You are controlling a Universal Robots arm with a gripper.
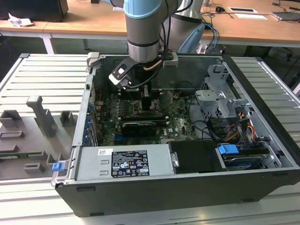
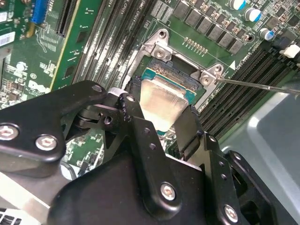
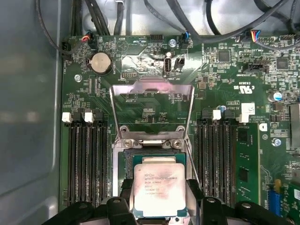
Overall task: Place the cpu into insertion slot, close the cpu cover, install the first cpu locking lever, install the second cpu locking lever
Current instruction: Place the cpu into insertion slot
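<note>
My gripper (image 3: 159, 194) is shut on the cpu (image 3: 158, 185), a square chip with a silver top, its black fingers (image 3: 125, 190) pressing two opposite edges. The cpu hangs level just over the insertion slot (image 3: 154, 154), whose dark edge peeks out beyond the chip. In the second wrist view the cpu (image 2: 161, 101) sits between the fingertips above the slot (image 2: 165, 75). The cpu cover (image 3: 152, 87), a silvery frame with a window, is flipped open and stands up at its hinge. A thin locking lever (image 2: 255, 85) juts out sideways. In the exterior view the gripper (image 1: 143, 105) reaches down into the computer case.
Rows of black memory slots (image 3: 86, 159) flank the socket on both sides. Cables (image 3: 154, 18) hang over the board's far edge. The grey case wall (image 3: 28, 103) is close by. A power supply (image 1: 124, 161) and a drive cage (image 1: 220, 101) stand inside the case.
</note>
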